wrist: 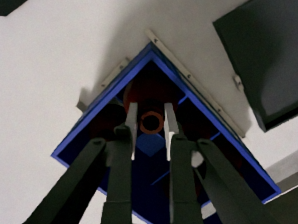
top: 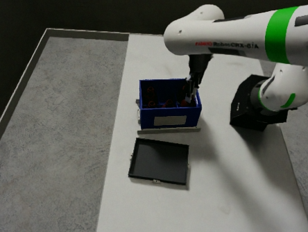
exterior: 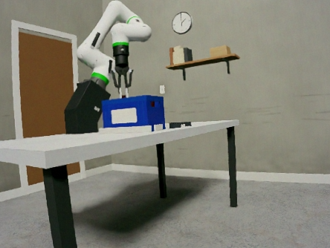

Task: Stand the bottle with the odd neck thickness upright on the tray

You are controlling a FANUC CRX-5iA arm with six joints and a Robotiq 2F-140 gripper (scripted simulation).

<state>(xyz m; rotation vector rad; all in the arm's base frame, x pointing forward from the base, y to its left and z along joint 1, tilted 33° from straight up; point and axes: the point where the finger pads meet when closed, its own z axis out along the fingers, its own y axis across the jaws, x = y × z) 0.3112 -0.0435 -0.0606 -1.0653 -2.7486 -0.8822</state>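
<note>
Lifting appears just begun, the pincer (top: 191,98) (exterior: 123,95) (wrist: 150,114) clenched on a red-brown round-mouthed bottle (top: 186,103) (exterior: 123,96) (wrist: 142,123) at the blue rectangular crate's (top: 147,119) (exterior: 143,111) (wrist: 102,105) four o'clock corner, while carrying it to the bottle-free black rectangular tray (top: 159,161) (exterior: 180,125) (wrist: 260,60) at six o'clock and release remain.

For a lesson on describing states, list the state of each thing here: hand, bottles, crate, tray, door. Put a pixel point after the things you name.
Hand (top: 191,98) (exterior: 123,92) (wrist: 150,114): shut on a bottle's neck.
Held bottle (exterior: 123,96) (wrist: 142,121): upright, above its compartment's floor or not, cannot tell.
Other bottles (top: 150,89): in the crate.
Crate (top: 147,114) (exterior: 155,116) (wrist: 101,101): upright, open-topped.
Tray (top: 159,161) (exterior: 176,125) (wrist: 265,60): flat, empty.
Door (exterior: 46,108): closed.
</note>
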